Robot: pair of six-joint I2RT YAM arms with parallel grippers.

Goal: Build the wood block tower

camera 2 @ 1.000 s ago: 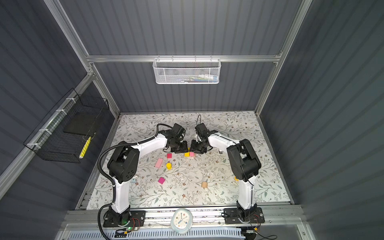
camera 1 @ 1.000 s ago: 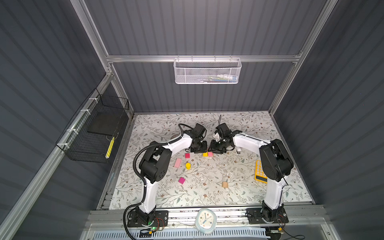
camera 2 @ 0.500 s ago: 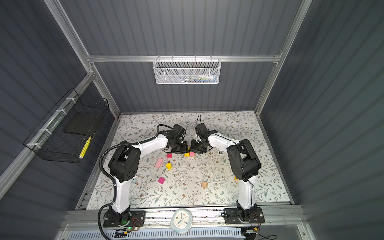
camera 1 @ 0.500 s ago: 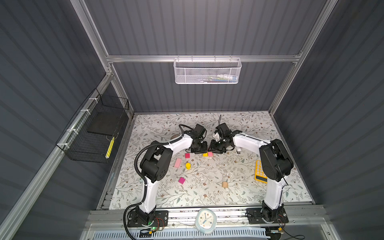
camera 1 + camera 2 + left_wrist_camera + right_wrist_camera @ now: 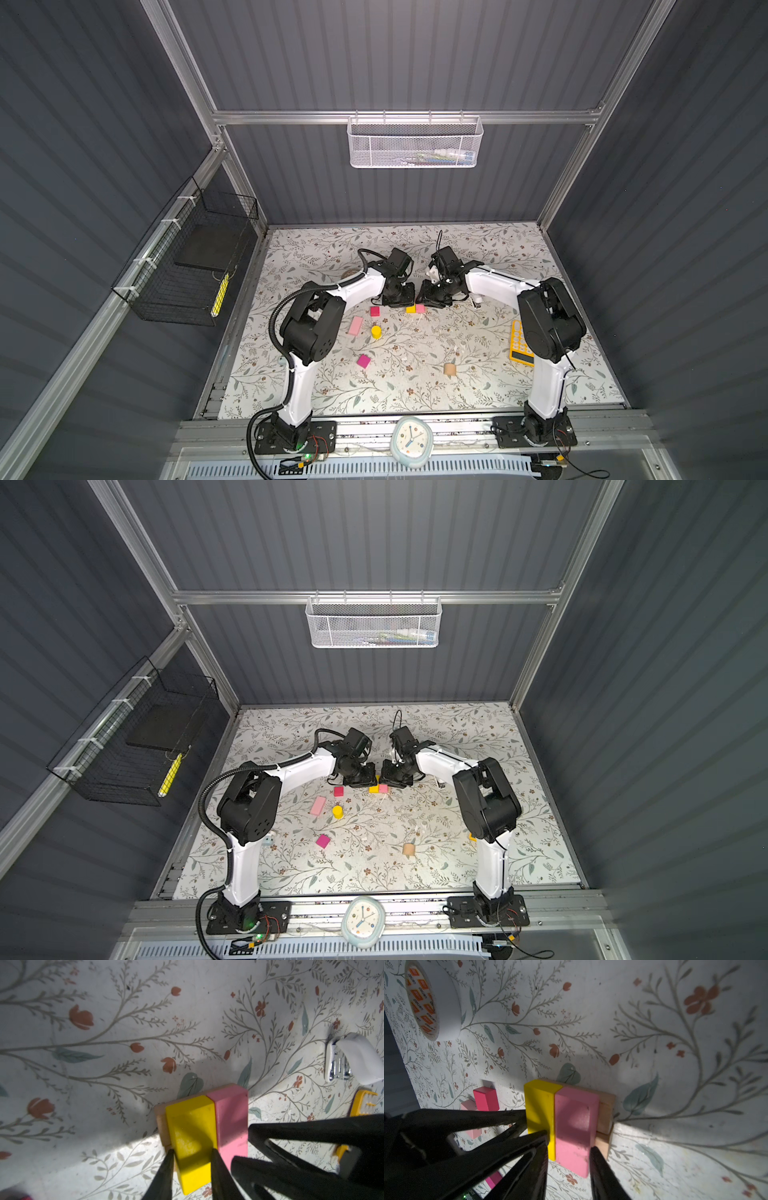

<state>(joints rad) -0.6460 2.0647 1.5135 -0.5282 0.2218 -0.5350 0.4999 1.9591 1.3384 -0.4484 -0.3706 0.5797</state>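
Both your arms reach low and inward: left gripper (image 5: 192, 1150) clamps the yellow bar (image 5: 191, 1118), right gripper (image 5: 570, 1140) seemingly the pink bar (image 5: 575, 1109).

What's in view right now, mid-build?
tan bars: two visible, tan, centre
yellow bar: one, yellow, atop them
pink bar: one, pink, beside it
loose pink bar: one, pink, left of centre
magenta cubes: two, magenta, left of centre
yellow cylinder: one, yellow, left of centre
tan cylinder: one, tan, front right
calculator: one, yellow-orange, right side
stapler: one, white, right of centre
tape roll: one, white, back left
mesh basket: one, white, back wall
wire basket: one, black, left wall
clock: one, pale, front rail
left claw: one, black, straddling yellow bar
right claw: one, black, straddling pink bar
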